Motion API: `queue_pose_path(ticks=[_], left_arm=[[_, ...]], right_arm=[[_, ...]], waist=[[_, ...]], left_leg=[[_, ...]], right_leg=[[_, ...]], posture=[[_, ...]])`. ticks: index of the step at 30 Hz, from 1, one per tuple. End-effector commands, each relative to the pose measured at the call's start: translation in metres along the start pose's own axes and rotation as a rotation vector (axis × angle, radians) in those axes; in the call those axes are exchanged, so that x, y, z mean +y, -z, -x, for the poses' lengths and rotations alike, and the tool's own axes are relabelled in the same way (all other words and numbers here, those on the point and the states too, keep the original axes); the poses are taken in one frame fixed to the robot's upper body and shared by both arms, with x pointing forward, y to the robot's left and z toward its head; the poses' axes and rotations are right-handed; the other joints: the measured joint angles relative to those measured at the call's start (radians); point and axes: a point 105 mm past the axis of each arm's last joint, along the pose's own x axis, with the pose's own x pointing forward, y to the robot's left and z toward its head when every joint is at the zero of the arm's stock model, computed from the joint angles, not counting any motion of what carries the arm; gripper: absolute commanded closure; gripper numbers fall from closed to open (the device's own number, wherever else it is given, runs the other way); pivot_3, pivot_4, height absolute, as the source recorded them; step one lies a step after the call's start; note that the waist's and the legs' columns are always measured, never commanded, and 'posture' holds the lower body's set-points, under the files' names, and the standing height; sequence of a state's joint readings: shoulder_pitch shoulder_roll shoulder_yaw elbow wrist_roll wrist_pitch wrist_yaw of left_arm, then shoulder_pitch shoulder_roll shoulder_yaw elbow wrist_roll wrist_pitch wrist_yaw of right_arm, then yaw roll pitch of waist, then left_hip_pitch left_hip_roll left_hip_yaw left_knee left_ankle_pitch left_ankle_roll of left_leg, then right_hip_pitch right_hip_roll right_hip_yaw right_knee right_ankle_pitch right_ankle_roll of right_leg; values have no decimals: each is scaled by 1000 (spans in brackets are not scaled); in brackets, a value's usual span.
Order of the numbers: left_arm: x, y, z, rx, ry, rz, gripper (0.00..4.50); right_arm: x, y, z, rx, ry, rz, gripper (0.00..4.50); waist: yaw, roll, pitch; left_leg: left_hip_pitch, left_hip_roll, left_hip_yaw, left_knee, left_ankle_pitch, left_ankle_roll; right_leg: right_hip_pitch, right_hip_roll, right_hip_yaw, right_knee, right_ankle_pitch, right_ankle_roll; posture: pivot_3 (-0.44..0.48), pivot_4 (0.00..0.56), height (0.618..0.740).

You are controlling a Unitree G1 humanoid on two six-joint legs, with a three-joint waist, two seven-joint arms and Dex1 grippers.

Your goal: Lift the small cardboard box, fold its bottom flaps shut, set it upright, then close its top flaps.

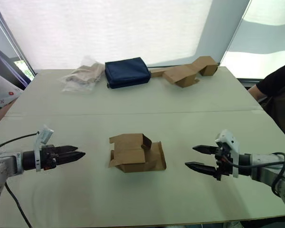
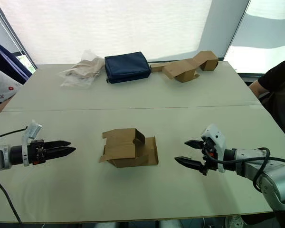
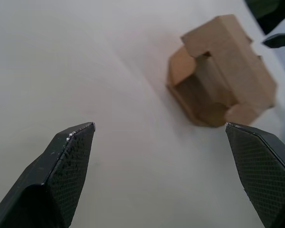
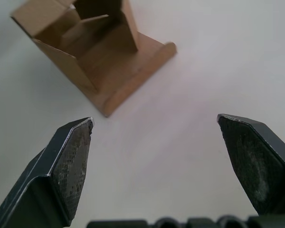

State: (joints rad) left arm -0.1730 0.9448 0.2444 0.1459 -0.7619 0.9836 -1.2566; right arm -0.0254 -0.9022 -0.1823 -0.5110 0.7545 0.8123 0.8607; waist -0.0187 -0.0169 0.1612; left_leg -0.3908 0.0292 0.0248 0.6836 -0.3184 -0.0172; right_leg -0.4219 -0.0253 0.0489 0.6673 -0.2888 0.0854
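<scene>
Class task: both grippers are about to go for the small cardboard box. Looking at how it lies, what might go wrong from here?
1. The small cardboard box lies on its side with loose open flaps; a gripper closing on a flap alone may bend it rather than lift the box.
2. The left gripper and right gripper flank the box, both open and apart from it; an uneven push could slide it across the smooth table.
</scene>
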Motion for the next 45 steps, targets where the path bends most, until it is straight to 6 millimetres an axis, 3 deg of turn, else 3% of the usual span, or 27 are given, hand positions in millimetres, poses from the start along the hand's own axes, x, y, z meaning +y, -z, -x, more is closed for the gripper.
queue_pose_path(ticks=[1,4,11,15,37,40,45], left_arm=[[-15,1,-7,6,121,91,0],[-26,4,-28,12,193,107,0],[-41,1,-62,7,298,135,0],[-42,3,-78,17,321,133,0],[-55,-8,-130,-16,428,154,0],[-57,-11,-130,-32,437,161,785],[-58,-9,-130,-32,442,175,2677]], right_arm=[[27,-33,-1,-58,-76,97,53],[42,-49,-7,-84,-95,158,53],[57,-45,-11,-23,-96,192,53],[55,-49,-11,-33,-72,195,53],[66,-44,-11,-27,-62,184,53],[67,-43,-12,-34,-58,173,0],[69,-41,-13,-38,-62,165,0]], waist=[[1,0,0],[5,0,0],[7,-3,-1],[3,-3,-1],[7,-3,-1],[6,-3,-1],[6,-3,-1]], left_leg=[[0,0,0,0,0,0],[0,0,0,0,0,0],[-1,-1,-1,1,0,0],[0,-1,-1,1,0,0],[-1,-1,-2,1,0,0],[-1,-1,-2,1,0,0],[-1,-1,-2,1,0,0]], right_leg=[[0,0,0,0,0,0],[0,-1,0,0,0,0],[1,-3,0,-1,0,0],[1,-2,0,0,0,0],[1,-1,0,0,0,0],[1,-1,0,0,0,0],[1,-1,0,0,0,0]], posture=[[0,150,740],[0,150,740],[0,150,740],[0,150,740],[0,150,740],[0,150,740],[0,150,740]])
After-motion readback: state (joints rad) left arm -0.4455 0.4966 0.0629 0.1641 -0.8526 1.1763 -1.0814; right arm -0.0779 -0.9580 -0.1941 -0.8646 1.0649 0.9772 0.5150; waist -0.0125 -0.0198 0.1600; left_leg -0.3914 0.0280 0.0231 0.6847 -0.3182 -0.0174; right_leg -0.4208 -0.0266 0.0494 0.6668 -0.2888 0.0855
